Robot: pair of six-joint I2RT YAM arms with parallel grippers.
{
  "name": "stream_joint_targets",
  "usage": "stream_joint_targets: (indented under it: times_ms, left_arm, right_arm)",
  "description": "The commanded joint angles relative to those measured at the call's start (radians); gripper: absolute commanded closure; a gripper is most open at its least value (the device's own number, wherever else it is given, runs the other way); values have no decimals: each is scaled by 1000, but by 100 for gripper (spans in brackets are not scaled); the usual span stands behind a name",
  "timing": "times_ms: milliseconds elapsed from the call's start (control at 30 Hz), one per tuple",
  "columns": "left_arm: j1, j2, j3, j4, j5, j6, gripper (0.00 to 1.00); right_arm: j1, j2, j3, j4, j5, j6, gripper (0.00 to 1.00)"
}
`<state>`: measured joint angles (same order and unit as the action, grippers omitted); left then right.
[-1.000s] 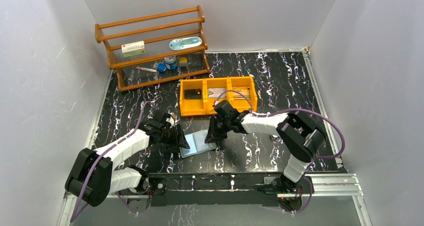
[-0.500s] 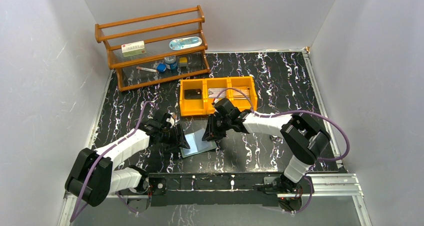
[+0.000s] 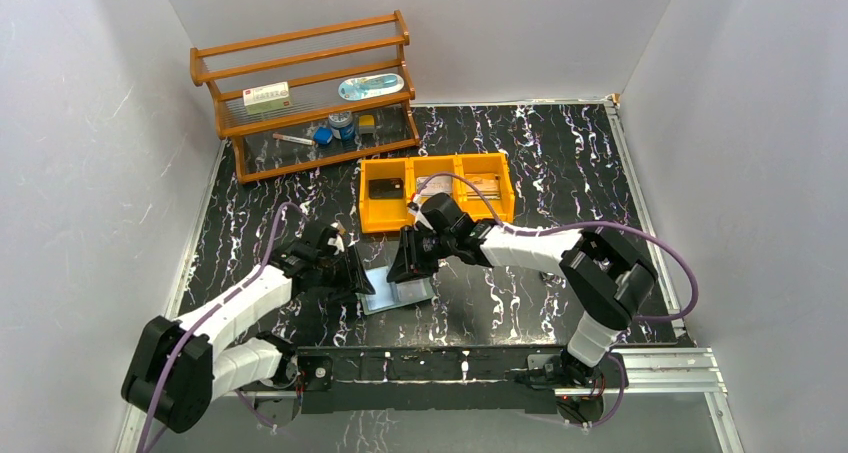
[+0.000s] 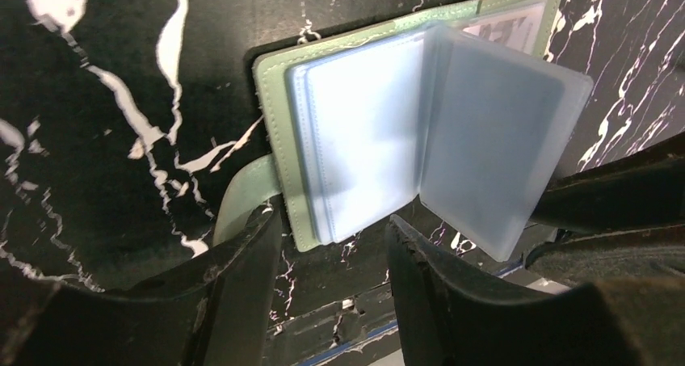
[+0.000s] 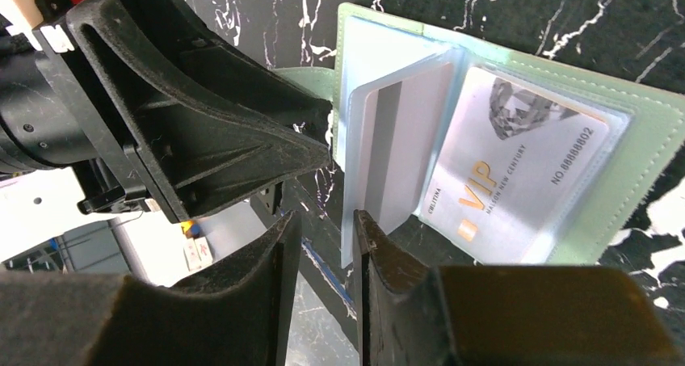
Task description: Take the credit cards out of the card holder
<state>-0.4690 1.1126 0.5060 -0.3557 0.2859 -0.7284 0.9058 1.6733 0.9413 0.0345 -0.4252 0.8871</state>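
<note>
- Pale green card holder (image 3: 400,291) lies open on the black marbled desk (image 3: 560,173), between the two tools and in front of the orange bin (image 3: 436,219).
- Since a second ago the right tool (image 5: 327,220) has slid left over the holder, and its jaws have parted a little. A clear sleeve leaf (image 5: 396,152) stands against one finger, not pinched.
- A silver VIP card (image 5: 517,176) sits in its pocket.
- The left tool (image 4: 333,220) stays at the holder's left edge, jaws apart on either side of it, clamping nothing.
- Both arms reach forward and inward, held low.
</note>
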Motion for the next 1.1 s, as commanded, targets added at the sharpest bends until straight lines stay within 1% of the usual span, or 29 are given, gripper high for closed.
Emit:
stream_joint_targets:
  times_ms: [0,100,167,200,400,467,533,567,633,700,767,933,1067]
  left_arm:
    - [-5,-83,37,-93,-113,-68,52]
    - [-5,-135,41,-126,-156,-97,51]
    - [-5,-159,46,-140,-171,-108,51]
    - [-5,-169,50,-147,-177,-112,51]
    - [-3,-195,68,-166,-214,-115,48]
    - [-5,-190,74,-168,-211,-112,47]
    - [-5,-187,77,-168,-205,-111,47]
    - [-4,-185,78,-165,-197,-107,46]
    - [-5,-182,81,-146,-163,-82,46]
    - [-5,-177,87,-121,-116,-64,47]
    - [-5,-167,95,-77,-59,-47,47]
    - [-5,-124,112,-2,48,-33,49]
    - [-5,-67,124,11,103,-24,49]
  right_arm:
    - [5,31,48,60,-64,5,62]
    - [5,56,53,87,-103,9,61]
    - [8,62,62,131,-170,13,60]
    - [11,90,71,128,-175,10,58]
    - [15,108,93,95,-178,-19,52]
    - [14,98,94,83,-167,-29,52]
    - [14,82,98,43,-126,-31,52]
    - [13,75,97,21,-89,-56,52]
    - [11,37,88,-17,-13,-56,53]
    - [3,12,73,-45,51,-42,56]
    - [-9,-10,41,-39,84,-16,57]
    - [-41,-13,3,4,43,15,59]
    - [-41,3,1,25,13,18,60]
